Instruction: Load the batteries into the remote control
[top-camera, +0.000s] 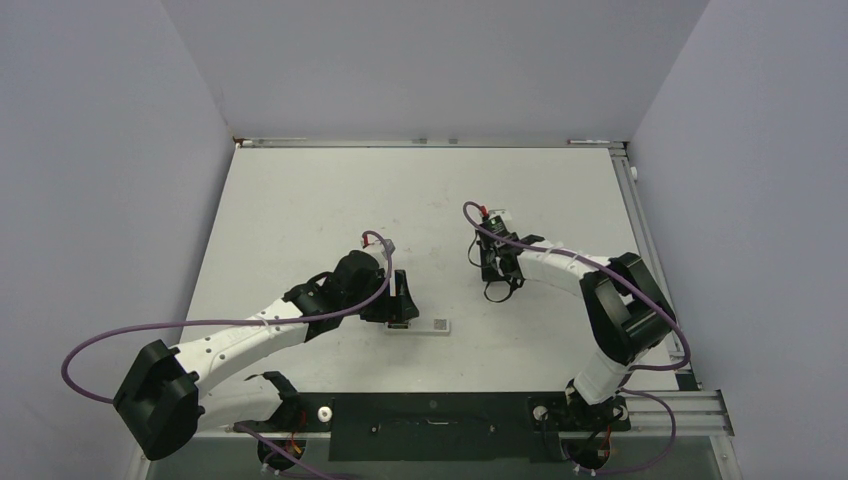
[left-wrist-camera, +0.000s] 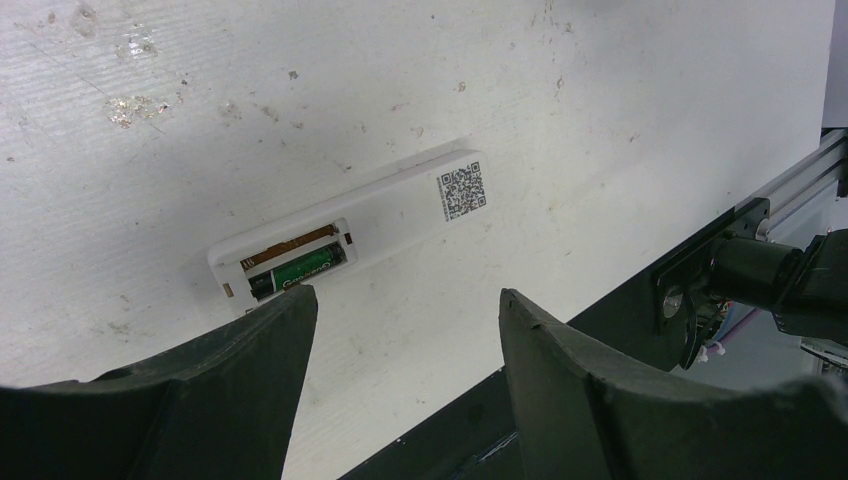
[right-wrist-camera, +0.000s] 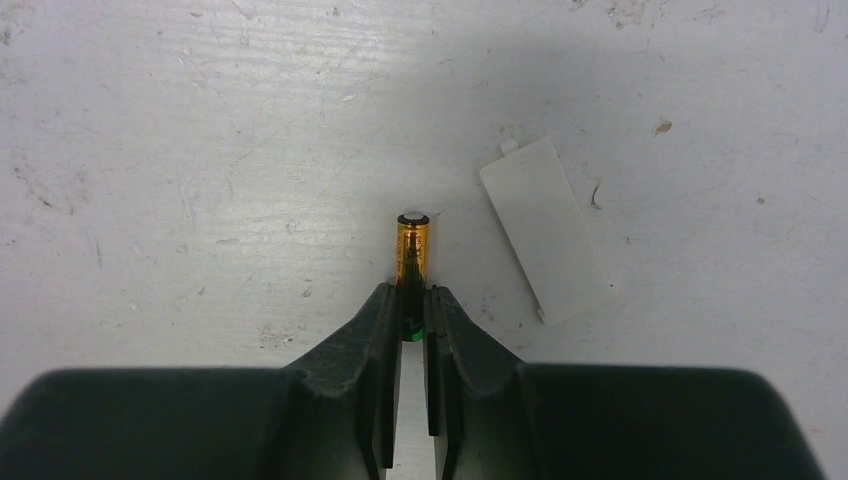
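We see the green battery (left-wrist-camera: 300, 273) already seated in the remote control (left-wrist-camera: 400, 215) at frame centre, left pincer (left-wrist-camera: 405, 297) apart beside it, while the right pincer (right-wrist-camera: 413, 310) clamps the copper battery (right-wrist-camera: 413, 245), not yet loaded.

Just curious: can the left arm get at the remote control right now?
Probably yes: the left gripper hangs open by one end of the remote control, with nothing between them.

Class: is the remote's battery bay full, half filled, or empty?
Half filled: one green battery lies in the open bay of the remote; the slot beside it is bare.
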